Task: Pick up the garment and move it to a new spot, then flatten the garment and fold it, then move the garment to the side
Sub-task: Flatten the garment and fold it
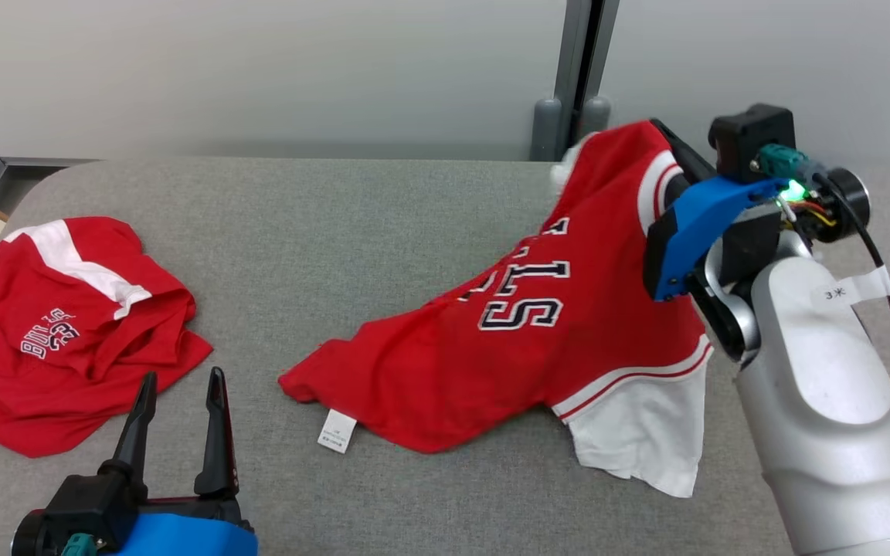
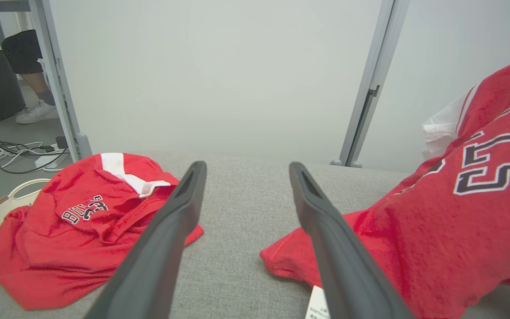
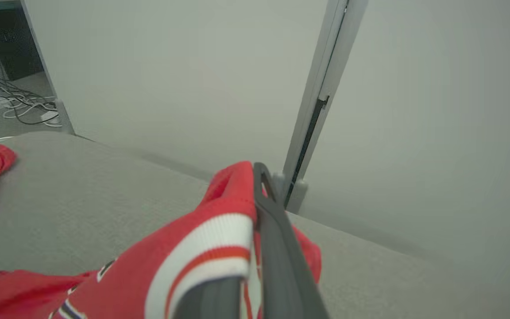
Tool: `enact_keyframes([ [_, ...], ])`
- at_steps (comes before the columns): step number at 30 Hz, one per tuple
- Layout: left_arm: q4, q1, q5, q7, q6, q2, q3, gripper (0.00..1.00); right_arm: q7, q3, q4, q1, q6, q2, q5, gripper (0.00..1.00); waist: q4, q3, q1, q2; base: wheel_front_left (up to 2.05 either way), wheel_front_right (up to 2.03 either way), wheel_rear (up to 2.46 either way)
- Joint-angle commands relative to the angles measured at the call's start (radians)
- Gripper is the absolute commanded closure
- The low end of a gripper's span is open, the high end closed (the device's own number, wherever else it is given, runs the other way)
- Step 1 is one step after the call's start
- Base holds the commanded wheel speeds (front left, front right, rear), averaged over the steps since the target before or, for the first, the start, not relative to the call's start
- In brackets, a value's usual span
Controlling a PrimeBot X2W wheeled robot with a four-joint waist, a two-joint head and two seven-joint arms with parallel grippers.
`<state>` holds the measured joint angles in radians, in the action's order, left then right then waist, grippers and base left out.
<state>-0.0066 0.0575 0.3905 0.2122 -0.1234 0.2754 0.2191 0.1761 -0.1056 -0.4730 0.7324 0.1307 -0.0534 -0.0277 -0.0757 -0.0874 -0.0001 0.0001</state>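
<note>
Grey fabric covers the bench (image 1: 383,232), which is backed by a pale wall (image 1: 259,77) with a metal post (image 1: 580,69). At the left end of the bench lies a crumpled red top (image 1: 66,332), touched by neither arm. The left claw (image 1: 182,376) sits low at the near left edge, close to the crumpled top. Its fingers point away from the robot, with the jaws spread wide and gripping nothing. The garment (image 1: 538,347), red with dark lettering and white trim, occupies the centre-right. Its lower left corner and white label (image 1: 337,430) rest on the bench, while its upper right part is raised off the surface. The right arm is bent upward at the far right, with the right claw (image 1: 669,139) closed on the garment's striped edge at the highest point of the cloth. The head view shows the garment's white panel at the near right. The left wrist view adds floor cables (image 2: 11,155) and a person's leg and shoe (image 2: 33,110) beyond the bench. The right wrist view shows the striped trim draped over one finger of the closed claw.
</note>
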Motion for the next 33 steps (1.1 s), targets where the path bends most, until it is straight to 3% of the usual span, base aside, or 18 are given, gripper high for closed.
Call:
enact_keyframes([
  [1,-0.003,-0.026,0.000,0.004,0.000,0.001,0.001,0.00,-0.008,0.019,-0.027,-0.012,0.000,-0.014,0.022,1.00,0.005,-0.023,0.0001,-0.0001,0.00,0.00,0.00],
  [8,0.014,-0.080,-0.006,0.014,0.016,-0.007,0.017,0.00,-0.100,0.096,-0.225,0.063,0.000,-0.045,0.084,1.00,-0.013,-0.081,0.0001,-0.0001,0.00,0.00,0.00],
  [9,0.019,-0.086,-0.007,0.016,0.017,-0.008,0.019,0.00,-0.119,0.103,-0.253,0.077,0.000,-0.046,0.088,0.77,-0.016,-0.085,0.0001,-0.0001,0.00,0.00,0.00],
  [10,0.023,-0.092,-0.007,0.018,0.018,-0.008,0.020,0.00,-0.138,0.111,-0.282,0.091,0.000,-0.045,0.090,0.32,-0.018,-0.090,0.0001,-0.0001,0.00,0.00,0.00],
  [11,0.026,-0.097,-0.008,0.019,0.019,-0.009,0.021,0.00,-0.147,0.117,-0.313,0.103,0.000,-0.042,0.090,0.00,-0.019,-0.092,0.0001,-0.0001,0.00,0.00,0.00],
  [13,0.033,-0.103,-0.007,0.020,0.020,-0.009,0.021,0.00,-0.153,0.116,-0.370,0.130,0.000,-0.039,0.096,0.00,-0.021,-0.092,0.0001,-0.0001,0.00,0.00,0.00],
  [16,0.046,-0.093,-0.001,0.023,0.015,-0.007,0.017,0.00,-0.069,0.135,-0.492,0.137,0.000,-0.036,0.083,0.00,-0.013,-0.074,0.0001,-0.0001,0.00,0.00,0.00],
  [21,0.051,-0.072,0.006,0.025,0.007,-0.002,0.010,0.00,0.007,0.144,-0.549,0.101,0.000,-0.040,0.064,0.00,0.008,-0.040,0.0001,-0.0001,0.00,0.00,0.00],
  [33,0.030,-0.029,0.020,0.021,-0.008,0.010,0.004,0.00,0.108,0.123,-0.398,-0.154,0.000,-0.014,-0.036,0.00,0.042,-0.008,0.0001,-0.0001,0.00,0.00,0.00],
])
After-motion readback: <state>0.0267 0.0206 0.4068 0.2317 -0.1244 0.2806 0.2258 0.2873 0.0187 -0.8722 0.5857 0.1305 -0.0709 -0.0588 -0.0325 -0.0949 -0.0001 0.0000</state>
